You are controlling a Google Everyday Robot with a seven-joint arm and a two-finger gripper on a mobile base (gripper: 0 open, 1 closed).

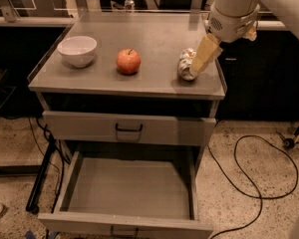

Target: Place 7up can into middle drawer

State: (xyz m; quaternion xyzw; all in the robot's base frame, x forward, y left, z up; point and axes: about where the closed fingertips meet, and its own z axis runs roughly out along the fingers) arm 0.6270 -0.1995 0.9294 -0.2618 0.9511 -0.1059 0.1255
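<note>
I see dim, warm light from above: the cabinet top (139,36) shows a pale sheen left of the gripper (197,67), which hangs just beside the 7up can (185,63) at the top's right edge. Below the gripper the recess (124,103) is black, and the open middle drawer (129,190) lies shaded.
</note>
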